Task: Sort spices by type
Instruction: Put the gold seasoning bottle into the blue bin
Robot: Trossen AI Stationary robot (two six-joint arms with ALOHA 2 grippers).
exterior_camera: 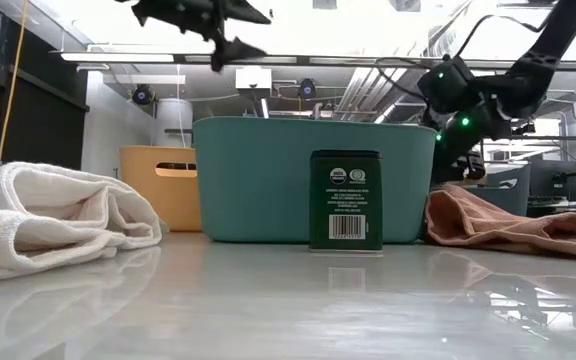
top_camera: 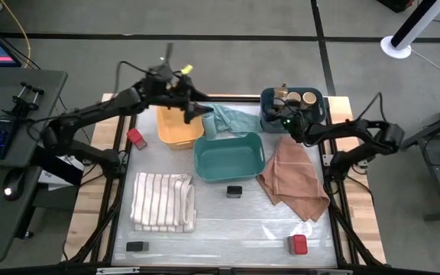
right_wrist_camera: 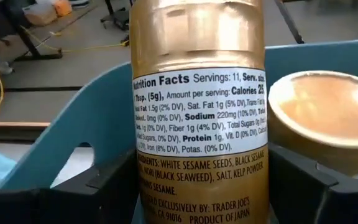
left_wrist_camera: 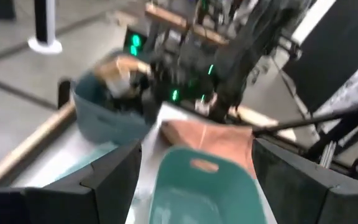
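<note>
My right gripper [right_wrist_camera: 201, 186] — clamped on round gold-labelled spice jar [right_wrist_camera: 199, 112], over far-right dark-blue plastic bin [top_camera: 270, 99] | left gripper [top_camera: 195, 108] — spread, empty, above orange bin [top_camera: 176, 131]

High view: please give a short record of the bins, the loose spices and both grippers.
bins: yellow bin, teal bin, dark blue bin
in dark blue bin: tan-lidded jars
loose on table: red-topped jars; black tins
left gripper: open, empty, above the yellow bin's edge
right gripper: at the dark blue bin, gold sesame seasoning jar directly before it
</note>
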